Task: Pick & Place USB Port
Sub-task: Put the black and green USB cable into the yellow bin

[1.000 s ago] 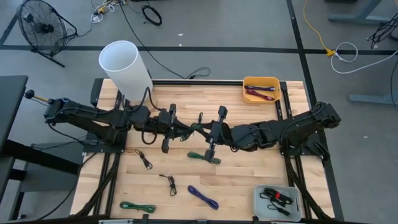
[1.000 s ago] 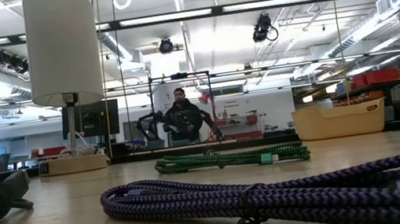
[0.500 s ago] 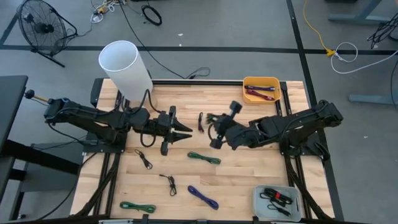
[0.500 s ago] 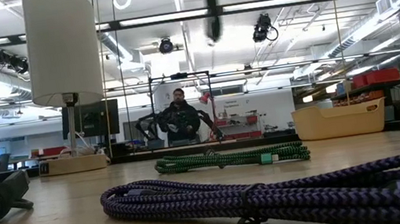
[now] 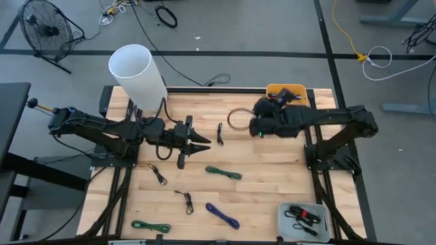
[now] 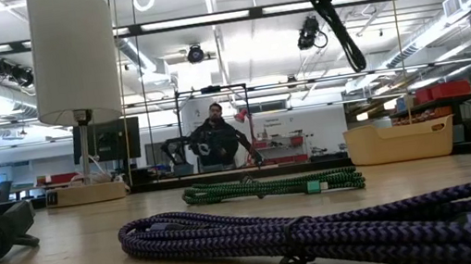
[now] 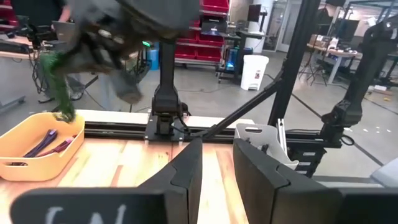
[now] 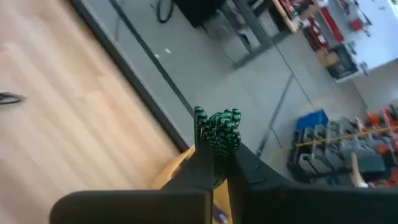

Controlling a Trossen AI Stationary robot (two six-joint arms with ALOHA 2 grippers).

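My right gripper (image 8: 219, 148) is raised above the table's far right part, next to the yellow bin (image 5: 294, 90), and is shut on a green-and-black braided USB cable (image 8: 217, 127). In the high view the loop (image 5: 237, 117) beside the right gripper (image 5: 255, 122) is my own wire. My left gripper (image 5: 201, 141) stays open and touches nothing, high over the table's middle left. The left wrist view shows the left gripper (image 7: 217, 167) pointing at the far-off right arm, with the green cable (image 7: 59, 93) hanging over the bin (image 7: 25, 163). My right gripper pinches the bundled green-and-black cable (image 8: 219, 135) between its two fingers. The bundle sticks out past the fingertips. It is lifted clear of the table.
Several other cables lie on the wood: a green one (image 5: 223, 172), a purple one (image 5: 223, 216), black ones (image 5: 158, 173) (image 5: 184, 199) and a small one (image 5: 220, 133). A grey bin (image 5: 286, 211) sits at the near right corner, a white cylinder (image 5: 136, 71) at the far left. A person (image 6: 216, 139) stands beyond the table.
My right gripper has come down a little from above the table's middle, close to the left gripper, and swung toward the far right edge and the yellow bin, carrying the green-and-black cable clear of the table. The left arm has stayed in place.
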